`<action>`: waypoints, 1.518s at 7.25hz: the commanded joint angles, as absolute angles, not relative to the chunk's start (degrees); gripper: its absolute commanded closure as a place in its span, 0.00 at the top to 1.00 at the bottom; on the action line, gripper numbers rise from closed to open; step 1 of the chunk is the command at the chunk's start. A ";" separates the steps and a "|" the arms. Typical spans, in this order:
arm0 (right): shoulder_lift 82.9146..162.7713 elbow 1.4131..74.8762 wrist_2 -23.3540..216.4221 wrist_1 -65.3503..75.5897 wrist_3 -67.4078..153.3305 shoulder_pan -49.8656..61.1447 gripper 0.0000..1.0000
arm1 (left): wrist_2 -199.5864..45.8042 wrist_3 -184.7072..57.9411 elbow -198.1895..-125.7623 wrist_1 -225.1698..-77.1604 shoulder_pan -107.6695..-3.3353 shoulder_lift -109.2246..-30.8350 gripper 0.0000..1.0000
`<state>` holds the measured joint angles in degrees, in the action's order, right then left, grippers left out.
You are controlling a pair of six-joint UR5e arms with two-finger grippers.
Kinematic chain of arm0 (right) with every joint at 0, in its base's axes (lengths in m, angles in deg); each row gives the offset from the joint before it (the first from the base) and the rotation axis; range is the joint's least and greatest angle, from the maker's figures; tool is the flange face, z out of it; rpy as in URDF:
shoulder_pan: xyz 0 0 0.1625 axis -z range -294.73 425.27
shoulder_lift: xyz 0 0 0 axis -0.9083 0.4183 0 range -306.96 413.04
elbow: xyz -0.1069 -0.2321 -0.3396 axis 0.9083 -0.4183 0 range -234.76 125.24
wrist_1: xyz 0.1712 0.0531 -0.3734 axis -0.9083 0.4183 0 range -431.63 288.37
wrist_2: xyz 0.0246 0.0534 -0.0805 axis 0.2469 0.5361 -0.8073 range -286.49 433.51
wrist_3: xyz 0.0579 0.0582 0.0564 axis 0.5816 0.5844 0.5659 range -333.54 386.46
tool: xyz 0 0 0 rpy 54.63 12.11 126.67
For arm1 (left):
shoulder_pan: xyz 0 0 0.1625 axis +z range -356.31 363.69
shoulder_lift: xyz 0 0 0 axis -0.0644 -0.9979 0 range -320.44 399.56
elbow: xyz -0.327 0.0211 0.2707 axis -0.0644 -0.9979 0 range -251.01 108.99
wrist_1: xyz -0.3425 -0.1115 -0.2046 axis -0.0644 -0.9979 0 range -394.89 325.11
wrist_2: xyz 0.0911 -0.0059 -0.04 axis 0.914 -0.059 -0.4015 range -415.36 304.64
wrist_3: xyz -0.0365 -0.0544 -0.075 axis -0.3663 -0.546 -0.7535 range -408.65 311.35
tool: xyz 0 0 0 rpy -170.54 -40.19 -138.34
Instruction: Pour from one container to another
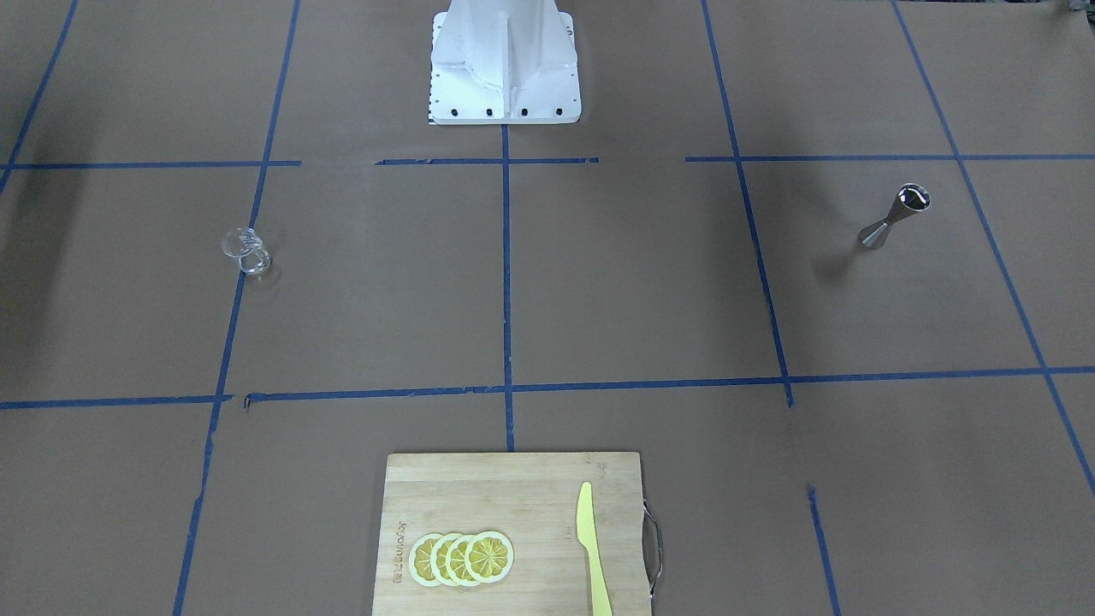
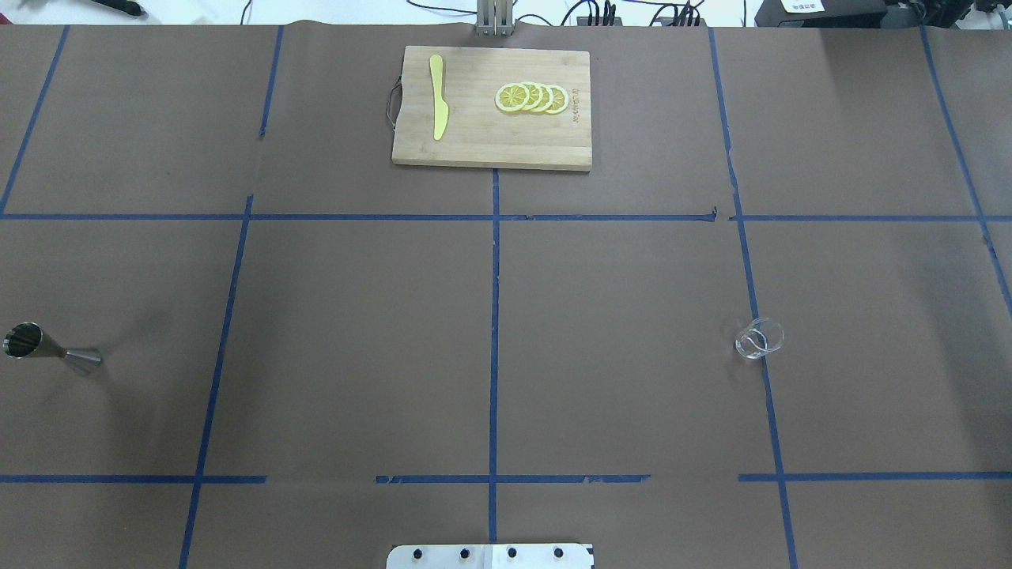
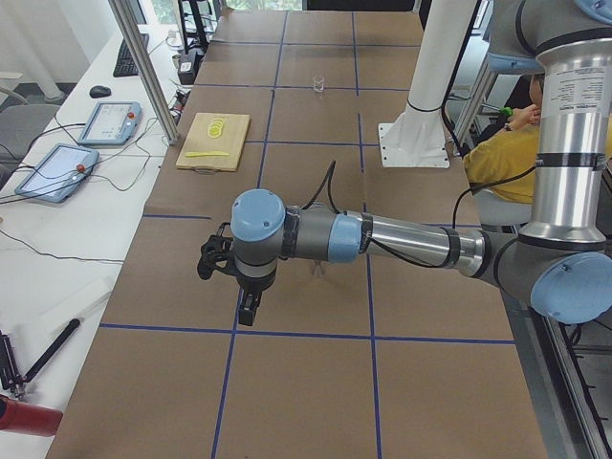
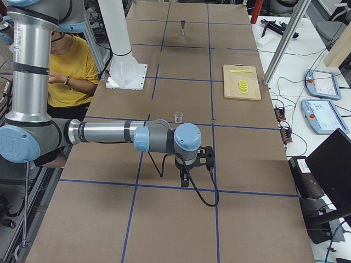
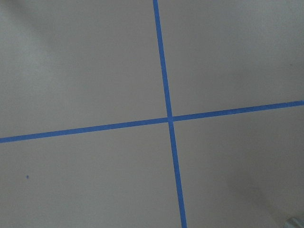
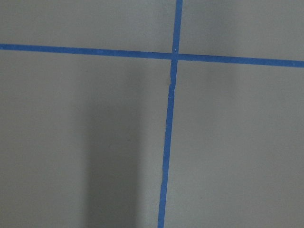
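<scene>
Cup (image 2: 759, 338) at 3 o'clock, narrow jigger (image 2: 49, 348) at 9: pour may miss or topple it; left end effector (image 3: 249, 314) and right end effector (image 4: 185, 179) are both spread.

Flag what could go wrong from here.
1. The cup and jigger stand far apart, so one must travel a long way; any contents may slosh.
2. The jigger is tall on a small base: a nudge could tip it, and its small mouth is easy to miss.
3. The clear cup sits on a blue tape line and is hard to see; a grasp may be off.
</scene>
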<state>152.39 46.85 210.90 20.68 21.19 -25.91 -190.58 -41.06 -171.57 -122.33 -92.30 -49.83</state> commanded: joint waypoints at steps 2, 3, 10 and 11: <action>157.27 46.66 210.27 10.20 21.27 -25.09 1.00 | -190.36 -40.92 -170.85 -123.21 -92.20 -50.00 1.00; 157.10 46.66 210.01 10.11 21.27 -23.51 1.00 | -189.75 -40.66 -170.15 -123.13 -91.85 -50.08 1.00; 155.16 46.93 210.18 9.94 21.80 -21.22 1.00 | -189.30 -40.92 -168.48 -114.17 -86.92 -49.73 1.00; 155.16 47.10 210.01 9.85 21.80 -20.60 1.00 | -189.30 -40.66 -167.87 -114.51 -86.92 -49.56 1.00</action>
<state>155.17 46.93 210.26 9.91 21.76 -21.28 -189.31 -40.89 -168.00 -115.24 -86.93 -49.66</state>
